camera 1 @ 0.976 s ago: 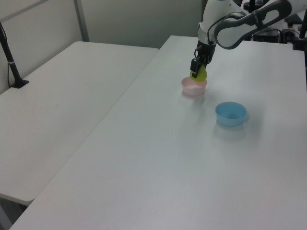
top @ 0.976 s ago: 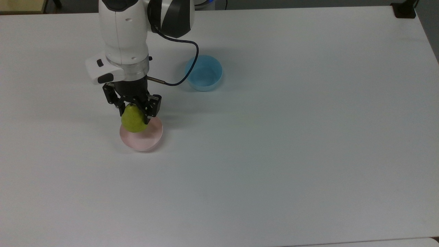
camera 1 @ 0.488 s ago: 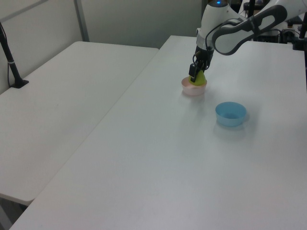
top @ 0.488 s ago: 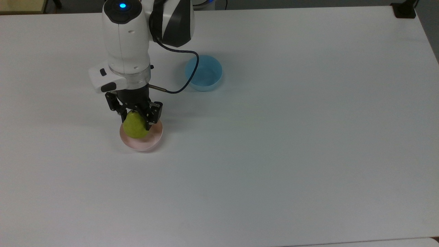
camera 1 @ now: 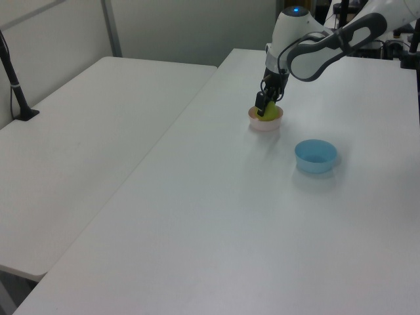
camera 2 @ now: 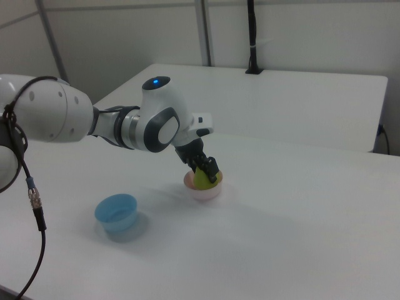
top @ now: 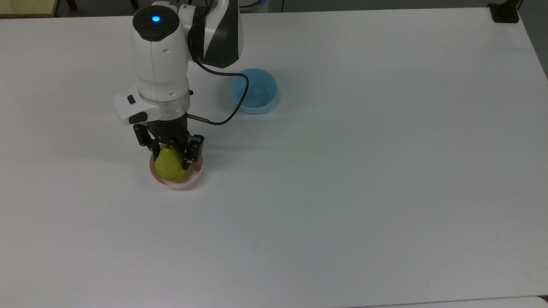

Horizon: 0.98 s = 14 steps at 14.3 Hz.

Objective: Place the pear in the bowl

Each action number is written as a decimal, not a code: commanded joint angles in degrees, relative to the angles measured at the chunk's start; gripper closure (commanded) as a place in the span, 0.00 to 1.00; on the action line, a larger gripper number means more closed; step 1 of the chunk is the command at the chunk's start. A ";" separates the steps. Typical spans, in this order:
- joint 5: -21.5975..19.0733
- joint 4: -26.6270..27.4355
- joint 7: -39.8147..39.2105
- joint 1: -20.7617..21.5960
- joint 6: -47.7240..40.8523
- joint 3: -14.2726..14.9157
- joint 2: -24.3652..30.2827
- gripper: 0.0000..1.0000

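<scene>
In the bowl, end effector-held pear, upright

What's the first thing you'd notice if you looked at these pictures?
A big white robot arm reaches down over a white table, and its gripper is shut on a yellow-green pear that sits down inside a little pink bowl. Then you'd spot the light blue bowl, standing apart on the table to the top view's upper right of the pink one.
</scene>
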<state>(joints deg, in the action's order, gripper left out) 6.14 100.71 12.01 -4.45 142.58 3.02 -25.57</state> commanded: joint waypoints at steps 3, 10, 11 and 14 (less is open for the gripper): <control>1.07 -0.60 1.17 0.49 1.13 0.23 0.25 0.05; 0.98 -0.69 1.08 4.17 -10.89 0.14 9.11 0.00; 1.07 -0.78 1.17 6.01 -14.40 0.32 11.05 0.00; 0.98 -3.31 0.38 6.99 -26.95 0.14 15.10 0.00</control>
<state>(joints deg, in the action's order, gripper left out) 6.14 98.16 12.02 1.28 124.86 2.81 -14.53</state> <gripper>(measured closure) 0.000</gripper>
